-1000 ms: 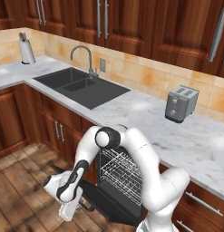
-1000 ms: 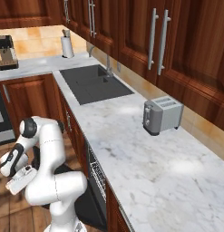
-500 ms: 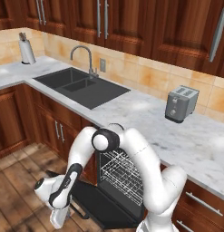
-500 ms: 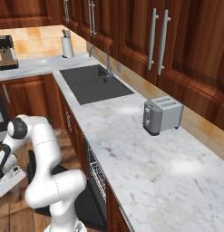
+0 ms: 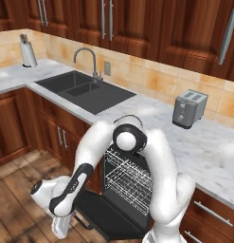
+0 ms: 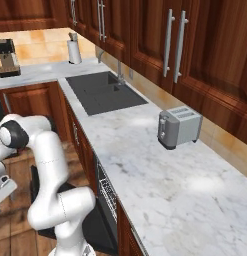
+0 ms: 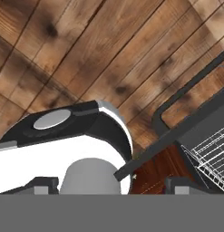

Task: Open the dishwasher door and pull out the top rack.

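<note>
My fingers [image 7: 38,185] stand wide apart with nothing between them; the gripper [image 5: 60,229] hangs low over the wooden floor [image 7: 86,54], holding nothing

The dishwasher door [image 5: 116,219] lies folded down flat, so I judge that half of the job done and the rack pull to be the step in hand. The door's outer edge, with its bar handle [image 7: 186,88], sits just beside my fingers, on the cabinet side of them and apart from them

The top rack [image 5: 132,167] is well away from my fingers: higher than they are and deeper in, past the whole length of the flat door, inside the open machine under the counter. It looks to be pushed fully in

To do this well, I would lift clear of the handle first, so that my fingers don't catch the bar or the door edge. Then I would travel in above the door and keep my fingers spread until they straddle the front wire of the upper basket, not the lower one. The wires are thin, so I would close squarely on the front rim and pull straight out along the rails, level, without twisting
</note>
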### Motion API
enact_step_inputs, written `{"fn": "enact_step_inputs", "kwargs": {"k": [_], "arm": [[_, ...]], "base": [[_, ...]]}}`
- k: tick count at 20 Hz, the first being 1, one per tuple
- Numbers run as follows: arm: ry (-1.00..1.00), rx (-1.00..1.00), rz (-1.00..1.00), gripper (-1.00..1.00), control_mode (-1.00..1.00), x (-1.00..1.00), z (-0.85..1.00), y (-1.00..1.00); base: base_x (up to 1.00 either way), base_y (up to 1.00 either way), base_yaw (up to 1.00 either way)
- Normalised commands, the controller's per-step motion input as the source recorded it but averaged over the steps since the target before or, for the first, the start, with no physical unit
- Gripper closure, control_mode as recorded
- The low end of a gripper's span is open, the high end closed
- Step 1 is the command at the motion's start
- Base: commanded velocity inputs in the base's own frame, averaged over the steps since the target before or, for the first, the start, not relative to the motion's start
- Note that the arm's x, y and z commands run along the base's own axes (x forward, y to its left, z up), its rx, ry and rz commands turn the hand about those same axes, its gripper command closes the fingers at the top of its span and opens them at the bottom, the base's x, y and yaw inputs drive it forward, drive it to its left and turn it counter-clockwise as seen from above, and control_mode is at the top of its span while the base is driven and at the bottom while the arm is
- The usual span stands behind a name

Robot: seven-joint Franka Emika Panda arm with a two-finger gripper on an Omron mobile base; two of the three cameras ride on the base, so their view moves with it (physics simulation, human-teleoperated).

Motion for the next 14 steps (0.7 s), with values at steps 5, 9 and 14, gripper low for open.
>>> {"fn": "enact_step_inputs", "kwargs": {"k": [5,9,14], "arm": [[0.0,0.02,0.07,-1.0,-1.0,-0.16,1.0,-0.77],[0.06,0.07,0.1,-1.0,-1.0,0.0,1.0,-0.97],[0.15,0.03,0.15,-1.0,-1.0,0.12,0.86,-0.87]], "base": [[0.0,0.0,0.0],[0.0,0.0,0.0],[0.0,0.0,0.0]]}}
